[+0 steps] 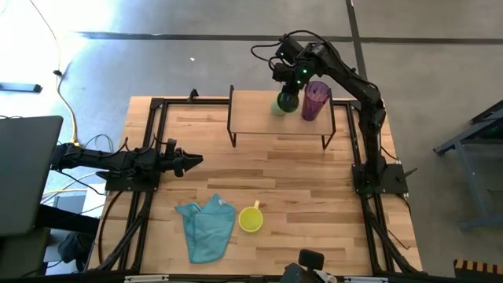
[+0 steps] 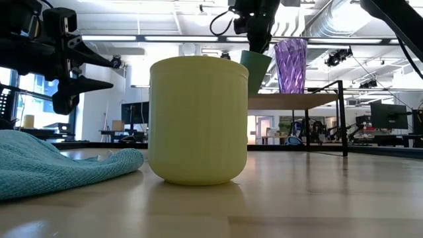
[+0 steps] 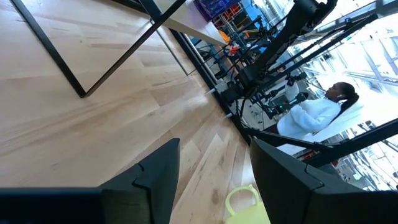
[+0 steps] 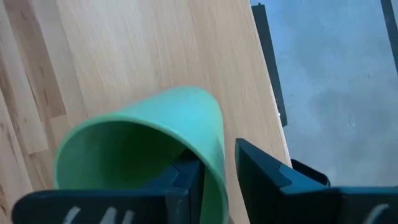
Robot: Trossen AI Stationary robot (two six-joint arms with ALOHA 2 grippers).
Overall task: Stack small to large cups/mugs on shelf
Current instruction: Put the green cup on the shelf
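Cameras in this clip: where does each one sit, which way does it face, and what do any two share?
High: above, looking straight down on the shelf and both arms.
Low: at tabletop height, looking across past the yellow mug; left end effector shows.
Left wrist: looks past the open left end effector over the table.
Right wrist: looks down at the right end effector pinching the green cup wall.
Shared: high and low both show the purple tumbler.

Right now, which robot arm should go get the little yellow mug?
Probably the left. Its gripper hangs open near the yellow mug, while the right gripper is busy, its fingers pinching the green cup over the shelf.
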